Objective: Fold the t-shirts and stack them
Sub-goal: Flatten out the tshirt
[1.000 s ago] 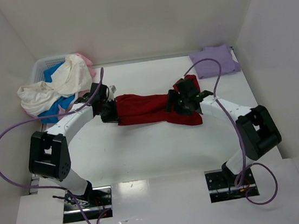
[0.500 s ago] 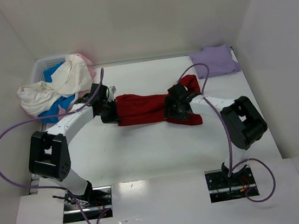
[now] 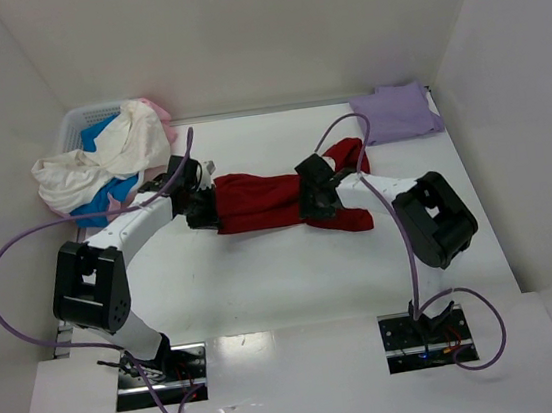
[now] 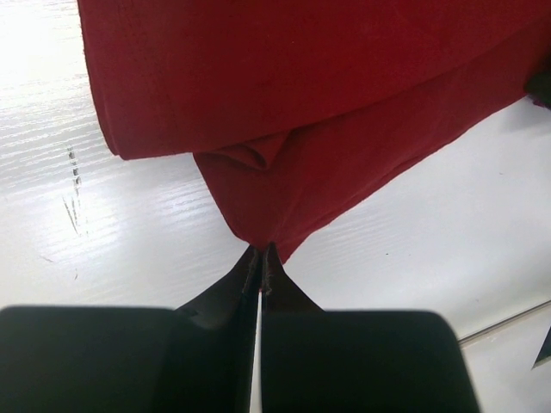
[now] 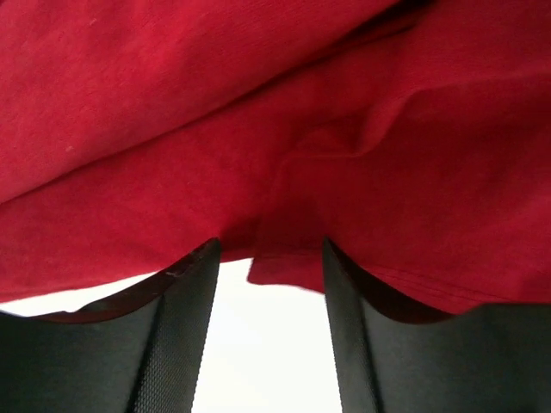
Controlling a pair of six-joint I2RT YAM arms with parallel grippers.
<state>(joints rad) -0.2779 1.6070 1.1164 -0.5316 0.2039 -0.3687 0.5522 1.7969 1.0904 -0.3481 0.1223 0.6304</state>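
**Half a grip on a job for two**

On the white table (image 3: 265,278) we see the dark red t-shirt (image 3: 260,200) lying as a long bunched band across the middle, between the two arms. The pale lavender t-shirt (image 3: 397,111) sits folded in the far right corner, well apart. The heaped t-shirts (image 3: 99,163), cream-white, blue and pink, spill from the basket (image 3: 79,118) at far left. The left gripper (image 4: 261,254) is pinched tight on a corner of the red cloth at the band's left end, low over the table. The right gripper (image 5: 271,258) stands at the band's right part with its jaws apart, a loose fold of hem in the gap and nothing clamped.

We judge the risk to lie on the right. If that claw closes where it stands, it may catch only the one loose fold, or several layers at once, and the shirt would lift crooked rather than spread flat. Should the left arm pull while the right holds nothing, the whole band would drag leftward and bunch further. The left pinch is on a thin point of cloth and could slip under tension.

Against the view a second earlier, the right arm has swung inward. Its gripper has moved leftward along the band and its elbow has drawn toward the table's middle, baring the shirt's far right lobe. The left arm, the basket heap and the lavender shirt look unchanged.
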